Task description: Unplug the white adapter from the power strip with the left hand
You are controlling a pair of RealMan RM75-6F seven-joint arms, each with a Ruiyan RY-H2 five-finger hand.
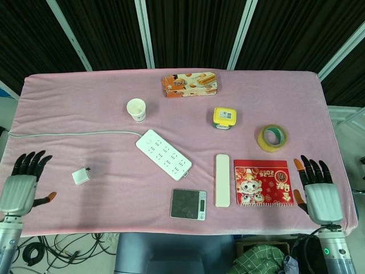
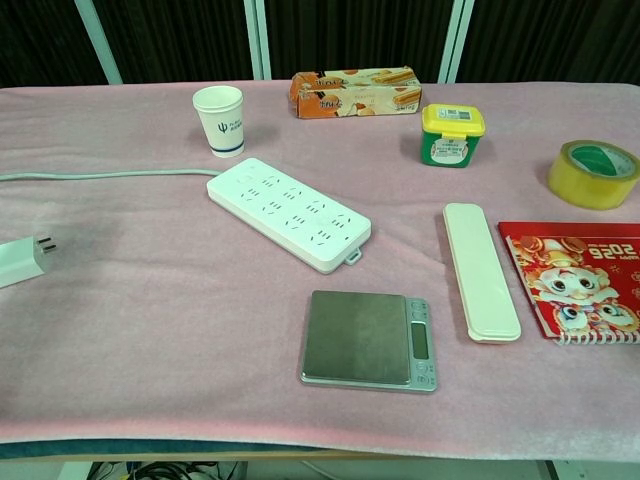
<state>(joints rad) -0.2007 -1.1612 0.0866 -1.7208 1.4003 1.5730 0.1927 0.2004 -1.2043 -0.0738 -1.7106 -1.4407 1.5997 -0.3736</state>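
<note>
One small, boxy white adapter [image 1: 80, 176] is seen lying on the pink fleecy surface [image 1: 102, 97], well left of the single flat, oblong white power strip [image 1: 163, 154], prongs pointed toward the strip. The left hand [image 1: 20, 185] and right hand [image 1: 321, 192] are held flat, fingers spread, nothing grasped.

Bare cloth left of power strip [image 1: 163, 154] except white adapter [image 1: 80, 176], cable [image 1: 68, 133] behind, scale [image 1: 189, 204] in front
</note>
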